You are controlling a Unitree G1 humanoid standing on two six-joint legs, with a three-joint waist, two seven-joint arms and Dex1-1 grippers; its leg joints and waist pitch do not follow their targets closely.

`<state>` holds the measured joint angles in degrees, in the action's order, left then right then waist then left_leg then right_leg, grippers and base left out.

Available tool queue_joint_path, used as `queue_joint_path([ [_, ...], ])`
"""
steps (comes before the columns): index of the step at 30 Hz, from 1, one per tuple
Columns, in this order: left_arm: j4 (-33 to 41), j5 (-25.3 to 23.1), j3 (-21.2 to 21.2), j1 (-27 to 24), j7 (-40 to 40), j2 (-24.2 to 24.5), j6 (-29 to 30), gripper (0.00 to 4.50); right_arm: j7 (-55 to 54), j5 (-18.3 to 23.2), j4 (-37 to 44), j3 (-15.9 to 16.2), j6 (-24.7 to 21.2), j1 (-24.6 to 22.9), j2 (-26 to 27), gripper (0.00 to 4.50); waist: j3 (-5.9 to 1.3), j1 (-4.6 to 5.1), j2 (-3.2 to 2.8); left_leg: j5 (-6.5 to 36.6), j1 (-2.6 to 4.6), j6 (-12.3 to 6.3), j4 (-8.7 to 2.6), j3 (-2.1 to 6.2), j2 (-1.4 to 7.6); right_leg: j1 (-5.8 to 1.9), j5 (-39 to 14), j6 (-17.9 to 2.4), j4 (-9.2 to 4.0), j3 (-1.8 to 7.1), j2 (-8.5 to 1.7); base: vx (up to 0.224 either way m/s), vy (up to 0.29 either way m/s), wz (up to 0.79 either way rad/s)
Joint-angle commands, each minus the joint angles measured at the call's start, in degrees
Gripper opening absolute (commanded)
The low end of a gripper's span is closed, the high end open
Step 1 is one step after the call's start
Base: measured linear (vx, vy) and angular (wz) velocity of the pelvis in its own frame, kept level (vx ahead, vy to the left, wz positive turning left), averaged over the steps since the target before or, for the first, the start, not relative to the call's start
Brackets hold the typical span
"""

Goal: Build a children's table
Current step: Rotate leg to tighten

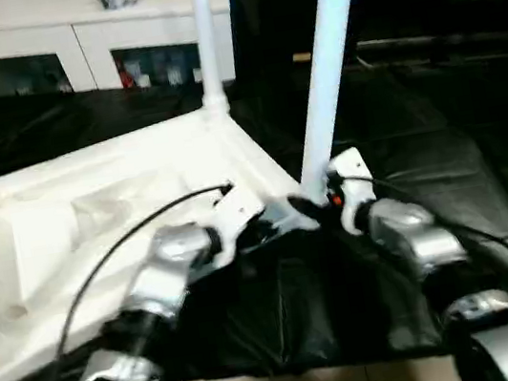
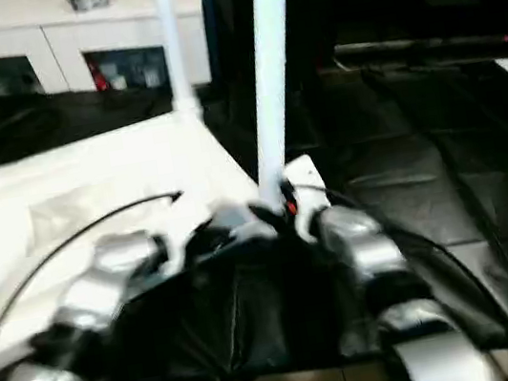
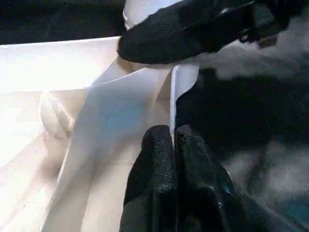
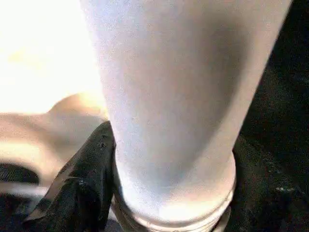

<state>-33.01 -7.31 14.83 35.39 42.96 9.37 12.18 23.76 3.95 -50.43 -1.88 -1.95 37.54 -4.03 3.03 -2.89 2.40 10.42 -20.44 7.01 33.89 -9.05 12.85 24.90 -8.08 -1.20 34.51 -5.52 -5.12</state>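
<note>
— Jaws first: left [image 3: 171,159] clamped thin on the tabletop [image 1: 95,225] rim, right [image 4: 169,193] clenched round the base of a leg [image 4: 178,96]?

— Yes. Left eye view: tabletop lying underside up on the black-draped bench [image 1: 443,161], near corner at the bench's front. Leg [image 1: 326,63] rising from that corner, leaning slightly. Right jaws [image 1: 319,204] at its foot, left jaws [image 1: 269,222] just beside, on the rim.

— Anything else standing?

— Second leg [image 1: 205,34], upright in the far corner socket. Behind it, white cabinet [image 1: 48,49] with glass doors.

— Right eye view?

— Same scene: leaning leg [image 2: 269,72] at the near corner, far leg [image 2: 170,39] behind, silver forearms below.

— Left wrist view?

— Black fingers [image 3: 154,183] pressed together on the thin white edge. Across it, right jaws [image 3: 193,31] wrapped on the leg's bottom end.

— Right wrist view?

— Leg seen close, black fingers [image 4: 82,188] on either side at its ringed end. Whether seated fully in the socket: cannot tell.
</note>
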Motion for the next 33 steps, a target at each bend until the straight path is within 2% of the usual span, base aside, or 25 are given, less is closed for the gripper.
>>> queue_joint_path([
  [1,1.10,1.02,0.24,2.42,-2.40,-3.53,-2.34,0.00,1.16,-2.12,-1.33,3.93,1.99,0.05,3.68,2.74,-4.36,-0.15,-0.19,12.04,-0.28,-2.22,-3.74,-0.97,-0.42,-3.78,-20.70,-7.25,-4.59,2.18,-2.14,0.000,0.000,0.00],
  [2,1.14,1.01,0.32,2.35,-2.14,-3.51,-2.45,0.00,1.57,-2.36,-1.27,4.15,2.70,0.09,3.68,3.09,-4.40,-0.22,-0.17,11.72,-0.35,-2.45,-3.71,-0.99,-0.37,-3.87,-19.17,-7.85,-4.39,2.22,-2.18,0.000,0.000,0.00],
  [3,1.34,1.07,0.48,2.19,-1.53,-3.19,-2.62,0.00,2.83,-1.96,-1.11,3.98,3.29,0.12,3.51,3.09,-4.47,-0.30,-0.16,10.75,-0.42,-2.98,-3.69,-1.05,-0.36,-4.01,-16.21,-9.02,-4.02,2.31,-2.10,0.000,0.000,0.00],
  [4,1.55,1.02,0.64,2.04,-1.04,-2.80,-2.80,0.00,4.30,-1.16,-0.88,3.55,3.30,0.09,3.36,3.44,-4.47,-0.37,-0.07,10.31,-0.40,-3.55,-3.64,-1.14,-0.38,-4.10,-14.47,-9.96,-3.84,2.35,-2.09,0.000,0.000,0.00],
  [5,1.62,1.01,0.77,1.92,-0.44,-2.30,-3.21,0.00,5.33,-0.87,-0.91,3.37,3.48,0.13,2.87,3.46,-4.47,-0.42,-0.04,9.86,-0.54,-4.03,-3.64,-1.16,-0.41,-4.32,-13.61,-10.46,-3.72,2.36,-2.09,0.000,0.000,0.00],
  [7,1.89,1.11,0.87,1.66,0.61,-1.51,-3.85,0.00,6.79,-0.82,-0.89,3.38,3.95,0.15,1.94,3.46,-4.40,-0.42,-0.06,9.85,-0.57,-4.35,-3.66,-1.17,-0.38,-4.33,-13.62,-10.68,-3.73,2.38,-2.15,0.000,0.000,0.00],
  [9,3.15,1.79,1.17,0.92,3.42,0.19,-5.22,0.00,8.55,-1.77,-1.44,3.70,6.51,0.32,-0.67,3.84,-4.34,-0.46,-0.10,10.74,-0.47,-4.34,-3.64,-1.18,-0.33,-4.29,-15.50,-10.53,-4.01,2.30,-2.26,0.000,0.000,0.00],
  [11,3.72,2.00,1.31,0.55,4.74,0.79,-5.54,0.00,10.18,-1.52,-1.72,3.77,6.77,0.38,-1.63,3.93,-4.16,-0.35,-0.08,11.91,-0.46,-4.11,-3.70,-1.17,-0.34,-4.25,-17.58,-10.07,-4.18,2.31,-2.27,0.000,0.000,0.00],
  [16,5.85,3.23,1.96,-1.05,10.69,3.65,-7.37,0.00,20.70,-0.39,-0.81,4.45,6.90,-0.18,-6.26,3.93,-4.24,-0.40,0.02,11.73,-0.47,-4.63,-3.63,-1.14,-0.10,-4.32,-16.31,-10.84,-3.92,2.41,-2.25,0.000,0.000,0.00],
  [18,6.43,3.69,2.02,-1.45,11.94,4.20,-7.31,0.00,23.14,-0.15,-0.27,4.72,6.57,-0.48,-7.16,3.93,-4.27,-0.63,-0.13,11.51,-0.11,-4.91,-3.57,-1.23,0.06,-4.08,-14.91,-11.81,-3.79,2.52,-2.30,0.000,0.000,0.00],
  [23,8.43,5.16,2.34,-2.97,16.69,6.76,-7.83,0.00,33.47,1.22,1.80,5.81,5.38,-1.85,-10.62,3.93,-4.26,-0.69,0.16,10.66,-0.44,-5.51,-3.58,-1.17,0.07,-4.38,-14.26,-12.01,-3.59,2.44,-2.32,0.000,0.000,0.00],
  [24,8.66,5.28,2.35,-3.17,17.28,7.11,-7.93,0.00,34.86,1.45,2.06,6.03,5.25,-2.04,-11.07,3.65,-4.25,-0.69,0.18,10.91,-0.45,-5.58,-3.57,-1.17,0.05,-4.40,-14.82,-11.91,-3.64,2.38,-2.28,0.000,0.000,0.00],
  [28,9.81,6.15,2.49,-4.05,20.41,9.04,-8.03,0.00,40.24,1.98,3.47,7.09,4.46,-2.79,-12.82,3.53,-4.12,-0.70,0.27,11.38,-0.47,-5.25,-3.59,-1.17,0.06,-4.27,-17.38,-10.94,-3.88,2.38,-2.29,0.000,0.000,0.00],
  [30,10.55,6.68,2.56,-4.46,22.08,9.91,-7.73,0.00,42.51,1.89,3.94,7.55,4.14,-3.07,-13.42,3.22,-4.08,-0.73,0.28,11.86,-0.51,-5.05,-3.61,-1.13,0.11,-4.25,-18.71,-10.55,-3.95,2.36,-2.38,0.000,0.000,0.00],
  [33,11.46,7.06,2.78,-4.97,23.87,10.87,-7.31,0.00,44.80,1.91,4.84,8.31,3.99,-3.61,-14.06,3.13,-4.11,-0.74,0.30,11.29,-0.43,-4.82,-3.62,-1.14,0.18,-4.13,-17.29,-11.05,-3.76,2.43,-2.28,0.000,0.000,0.00],
])
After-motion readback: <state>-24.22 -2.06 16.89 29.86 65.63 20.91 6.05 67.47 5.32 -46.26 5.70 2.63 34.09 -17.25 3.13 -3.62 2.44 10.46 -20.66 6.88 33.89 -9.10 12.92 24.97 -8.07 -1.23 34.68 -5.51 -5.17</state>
